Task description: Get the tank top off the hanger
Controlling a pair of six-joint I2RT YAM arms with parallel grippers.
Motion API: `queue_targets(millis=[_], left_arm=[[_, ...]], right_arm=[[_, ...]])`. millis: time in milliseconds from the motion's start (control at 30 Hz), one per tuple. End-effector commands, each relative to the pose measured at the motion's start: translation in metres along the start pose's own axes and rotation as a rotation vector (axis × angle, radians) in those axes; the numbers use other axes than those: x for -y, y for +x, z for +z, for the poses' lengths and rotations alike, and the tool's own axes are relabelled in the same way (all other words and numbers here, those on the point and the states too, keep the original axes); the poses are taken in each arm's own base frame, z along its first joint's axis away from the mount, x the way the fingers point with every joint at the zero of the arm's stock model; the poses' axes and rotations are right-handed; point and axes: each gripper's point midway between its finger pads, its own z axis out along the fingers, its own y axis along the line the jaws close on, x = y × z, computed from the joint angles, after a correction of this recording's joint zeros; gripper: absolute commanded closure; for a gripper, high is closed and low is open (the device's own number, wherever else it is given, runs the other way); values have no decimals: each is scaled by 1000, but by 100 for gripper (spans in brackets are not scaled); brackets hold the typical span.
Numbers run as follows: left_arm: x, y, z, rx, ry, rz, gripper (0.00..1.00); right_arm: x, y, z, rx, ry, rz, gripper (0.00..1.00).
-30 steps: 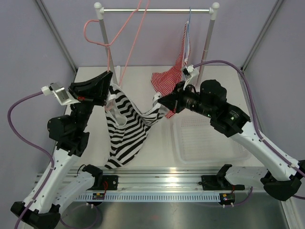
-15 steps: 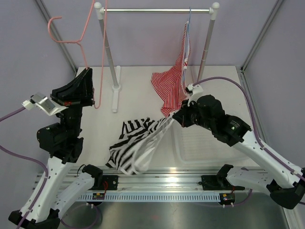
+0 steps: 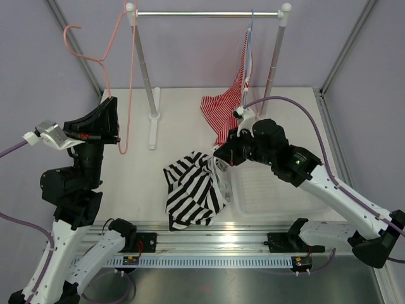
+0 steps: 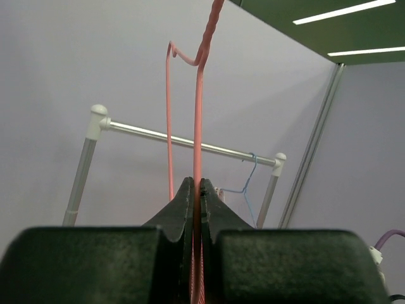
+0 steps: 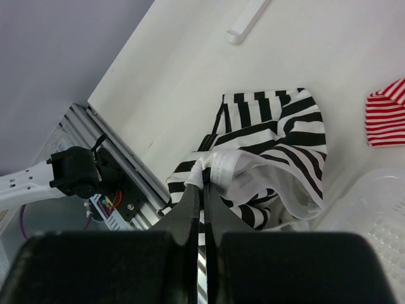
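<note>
The black-and-white striped tank top (image 3: 193,190) lies in a heap on the table, off the hanger, at front centre. My right gripper (image 3: 219,155) is shut on its white-edged hem at the heap's upper right; the right wrist view shows the jaws (image 5: 201,180) pinching that white edge above the tank top (image 5: 278,133). The pink wire hanger (image 3: 120,88) is bare and hangs in the air at the left. My left gripper (image 3: 115,120) is shut on one of its wires. In the left wrist view the hanger (image 4: 198,114) rises straight out of the closed jaws (image 4: 196,183).
A clothes rack (image 3: 209,13) stands at the back, with a red-and-white striped top (image 3: 228,107) hanging at its right end. Its left post (image 3: 147,82) is close to the hanger. A clear plastic bin (image 3: 272,190) sits under my right arm. The metal rail (image 3: 221,244) runs along the table's front edge.
The tank top came off the hanger and dropped to the table. My left gripper carried the hanger left and away. My right gripper moved down with the fabric.
</note>
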Motion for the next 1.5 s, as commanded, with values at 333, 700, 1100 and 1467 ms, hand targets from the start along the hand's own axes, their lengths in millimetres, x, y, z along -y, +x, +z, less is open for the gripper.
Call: queue_targets(millis=[333,700,1100,1467], left_arm=[[-51,9,-97,-281,-323,17,100],[-65,26,-108,-493,-406,119,100],[-19,59,-19,-607,-204,27,100],[-20,92,77,-568,-234,-18,100]], right_arm=[[-46,24,52,-39,-115,-4,87],[-38,1,42,-5,20,-67,0],[-37,-28,-10,95,43,-115,1],[-27,-31,-51,147,65,-128,1]])
